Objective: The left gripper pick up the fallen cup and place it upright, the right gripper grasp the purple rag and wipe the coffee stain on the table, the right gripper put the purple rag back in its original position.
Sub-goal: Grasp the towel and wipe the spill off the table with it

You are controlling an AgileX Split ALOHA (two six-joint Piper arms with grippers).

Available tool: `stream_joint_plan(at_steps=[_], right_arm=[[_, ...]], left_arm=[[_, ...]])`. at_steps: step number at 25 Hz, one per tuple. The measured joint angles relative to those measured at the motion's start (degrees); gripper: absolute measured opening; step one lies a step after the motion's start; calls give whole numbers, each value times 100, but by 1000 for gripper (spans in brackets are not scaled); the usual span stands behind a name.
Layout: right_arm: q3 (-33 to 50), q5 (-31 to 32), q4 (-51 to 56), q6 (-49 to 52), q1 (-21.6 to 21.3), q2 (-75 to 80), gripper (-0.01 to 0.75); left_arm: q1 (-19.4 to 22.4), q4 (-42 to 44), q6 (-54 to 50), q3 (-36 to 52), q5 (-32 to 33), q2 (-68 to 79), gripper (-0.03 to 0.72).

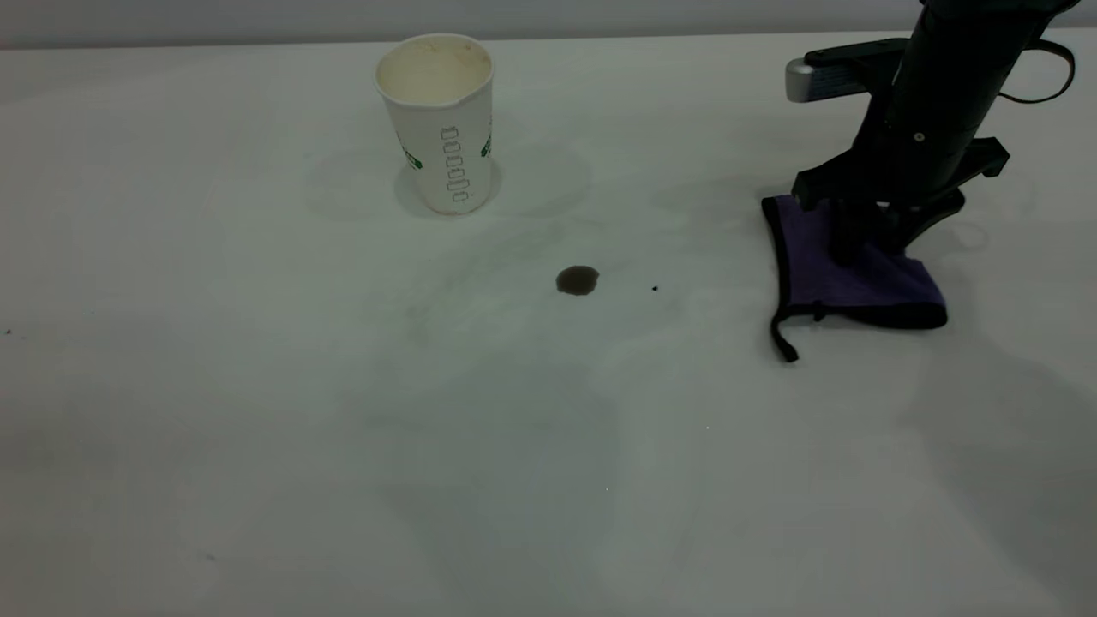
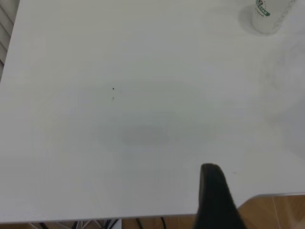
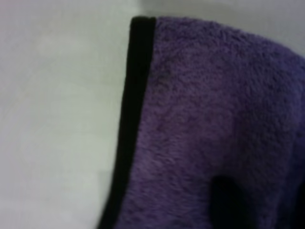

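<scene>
The cup (image 1: 437, 120) stands upright at the far middle-left of the table (image 1: 257, 411); its base also shows in the left wrist view (image 2: 269, 14). The coffee stain (image 1: 577, 280) is a dark brown spot at mid-table, in front of the cup and to its right. The purple rag (image 1: 857, 274) lies at the right with its black loop tail trailing forward. My right gripper (image 1: 870, 244) has come down on the rag's far part, its fingers apart and pressed into the cloth, which covers over half of the right wrist view (image 3: 214, 109). My left gripper (image 2: 217, 200) is out of the exterior view, over the table's edge.
A tiny black speck (image 1: 655, 288) lies between the stain and the rag. The left wrist view shows the table's edge (image 2: 95, 220) with wooden floor beyond it.
</scene>
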Motion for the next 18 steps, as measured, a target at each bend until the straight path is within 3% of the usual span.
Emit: stream_joint_plan(at_steps=[4, 7, 18], right_arm=[[-115, 133, 268, -126, 107, 26, 75], [-434, 380, 445, -370, 398, 107, 57], [-2043, 1219, 667, -499, 2071, 249, 57]], left_arm=[[0, 0, 0, 0, 0, 0, 513], [0, 0, 0, 0, 0, 0, 513], [0, 0, 0, 0, 2, 0, 513]])
